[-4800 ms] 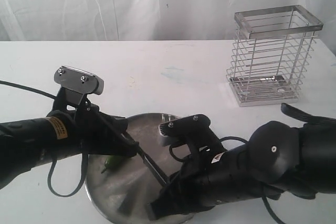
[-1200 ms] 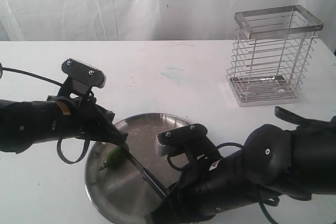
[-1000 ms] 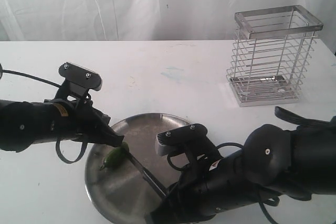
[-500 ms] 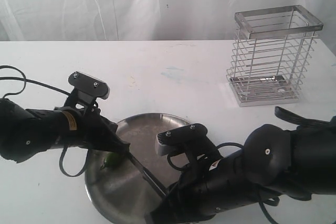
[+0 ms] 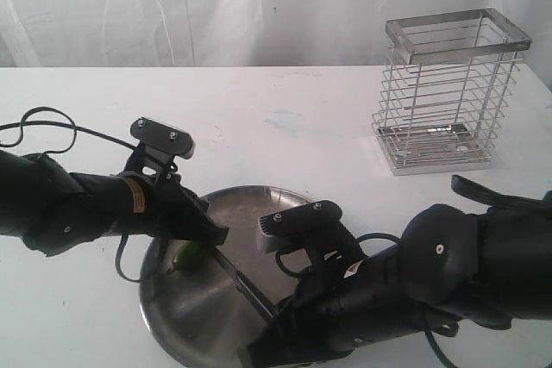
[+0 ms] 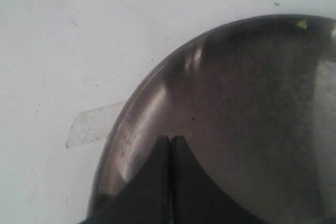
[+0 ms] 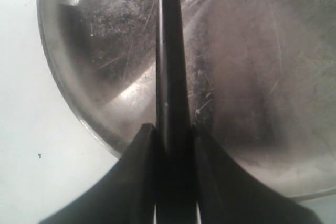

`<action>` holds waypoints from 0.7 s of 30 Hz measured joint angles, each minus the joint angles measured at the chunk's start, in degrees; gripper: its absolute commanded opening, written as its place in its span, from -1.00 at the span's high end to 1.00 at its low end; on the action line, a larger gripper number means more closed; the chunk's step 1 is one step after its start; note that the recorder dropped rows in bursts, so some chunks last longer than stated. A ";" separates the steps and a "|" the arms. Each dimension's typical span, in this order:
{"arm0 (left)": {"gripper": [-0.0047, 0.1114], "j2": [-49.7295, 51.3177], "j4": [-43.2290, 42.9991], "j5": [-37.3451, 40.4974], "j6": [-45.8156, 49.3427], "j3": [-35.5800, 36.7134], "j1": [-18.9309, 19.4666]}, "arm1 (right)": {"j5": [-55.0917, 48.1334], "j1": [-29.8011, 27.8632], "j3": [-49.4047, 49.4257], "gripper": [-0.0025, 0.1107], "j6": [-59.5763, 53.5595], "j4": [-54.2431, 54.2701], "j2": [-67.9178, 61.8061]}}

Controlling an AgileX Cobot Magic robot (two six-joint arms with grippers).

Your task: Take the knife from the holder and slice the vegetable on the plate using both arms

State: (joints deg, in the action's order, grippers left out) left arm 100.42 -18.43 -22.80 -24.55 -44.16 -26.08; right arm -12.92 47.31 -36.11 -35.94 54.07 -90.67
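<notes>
While my right gripper (image 7: 170, 132) pinches the knife (image 7: 168, 66) by its handle, blade lying across the plate (image 5: 194, 312) toward the vegetable (image 5: 185, 254) near its rim, I hold my left gripper (image 6: 170, 141), fingers pressed together, low beside that vegetable, probably to steady it.

Two black robot arms: the left arm (image 5: 60, 208) and the right arm (image 5: 448, 273). One knife (image 5: 244, 282). One steel plate (image 5: 185, 321). One green vegetable (image 5: 185, 254), lower left of the exterior view. One wire holder (image 5: 448, 92), upper right. One white table (image 5: 285, 118). One scrap of clear tape (image 6: 94, 124) and one tiny green fleck (image 6: 301, 23) show in the left wrist view.
</notes>
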 measured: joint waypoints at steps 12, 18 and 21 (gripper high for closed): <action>0.92 0.00 -20.27 15.17 -18.71 -7.51 0.09 | 0.00 0.00 0.00 0.96 0.00 0.00 0.00; 0.92 0.00 -22.49 16.52 -21.71 -7.63 0.09 | 0.00 0.00 0.00 0.96 0.00 0.00 0.00; 0.92 0.00 -22.91 16.89 -22.44 -7.63 0.09 | 0.00 0.00 0.00 0.96 0.00 0.00 0.00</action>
State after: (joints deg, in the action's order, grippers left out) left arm 100.42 -41.35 -5.91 -46.99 -51.80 -25.99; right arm -12.92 47.31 -36.11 -35.94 54.07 -90.67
